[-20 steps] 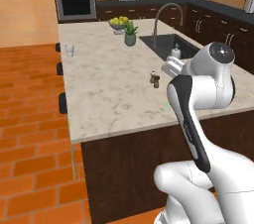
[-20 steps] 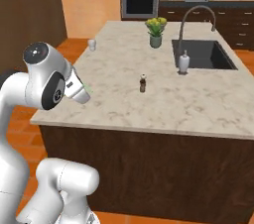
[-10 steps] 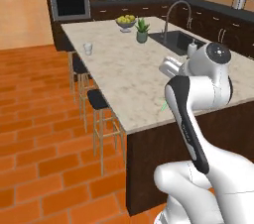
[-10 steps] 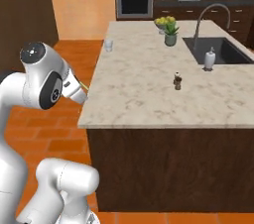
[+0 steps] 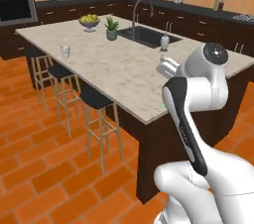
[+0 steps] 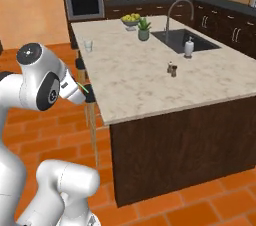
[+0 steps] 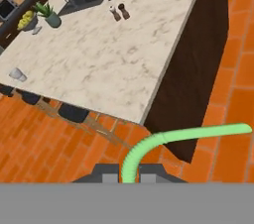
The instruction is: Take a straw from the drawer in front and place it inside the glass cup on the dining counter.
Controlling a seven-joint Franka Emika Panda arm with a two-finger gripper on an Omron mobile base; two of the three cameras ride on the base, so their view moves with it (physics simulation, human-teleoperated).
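My gripper [image 7: 121, 176] is shut on the straw [image 7: 163, 139], a light green stick that curves up from between the fingertips and bends off to the right. A green tip of the straw [image 6: 85, 88] pokes out by my wrist, over the brick floor beside the counter's corner. The dining counter [image 7: 114, 54] [image 5: 114, 72] [image 6: 140, 77] is beige marble on a dark base. The glass cup [image 5: 65, 51] [image 6: 88, 45] [image 7: 17, 74] stands upright near the counter's left long edge, well away from my gripper. The drawer is out of view.
Bar stools [image 5: 96, 100] line the counter's left side. On the top are a sink with faucet [image 6: 182, 40], a soap bottle [image 6: 189, 47], two small shakers [image 6: 172, 69], a potted plant [image 5: 111, 28] and a fruit bowl [image 5: 89, 21]. Orange brick floor [image 5: 44, 168] lies open at the left.
The whole picture has shifted: the base has driven and turned, so the counter's near corner and stools now face me. The arm's pose and its hold on the straw look unchanged.
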